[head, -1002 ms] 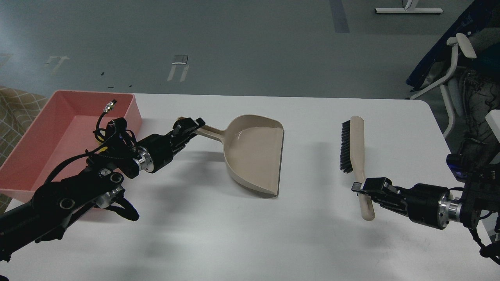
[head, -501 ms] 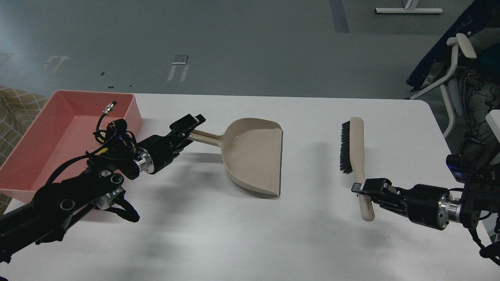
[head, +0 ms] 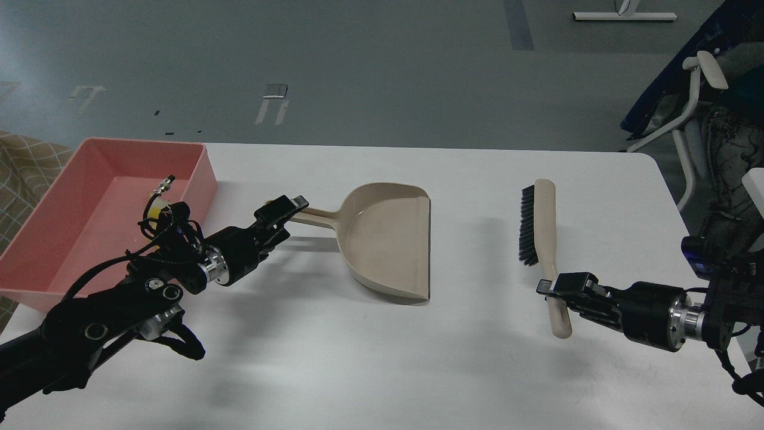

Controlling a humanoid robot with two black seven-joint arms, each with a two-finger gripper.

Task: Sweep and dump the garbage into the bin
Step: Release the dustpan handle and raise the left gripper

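Worktop (head: 358, 358) fills the near view, white and bare along its front, with wide open room between the two arms. The right claw (head: 552, 290) is clenched on the beige handle of the brush (head: 544, 239); the brush lies lengthwise away from the robot, black bristles facing left, with free surface all round it and the worktop's right edge well apart. The left claw (head: 285, 208) sits at the tip of the dustpan (head: 385, 239) handle; its fingers look parted around that tip, but whether they grip it or merely flank it cannot be told. The dustpan is beige, with its mouth facing right toward the brush and nothing lying in its scoop. A clear strip of worktop separates its lip from the bristles.

The bin (head: 77, 179) stands at the far left corner of the worktop, a shallow pink rectangular tub with sloping walls, its left side running past the worktop's left edge in view. The visible part of its floor is pink, with something yellow on it; the arm's cables cover some of it. The garbage, a small yellow piece, shows in the bin, partly hidden behind the cables. No brand, label or writing can be read on any item. Beyond the far edge lies grey floor.
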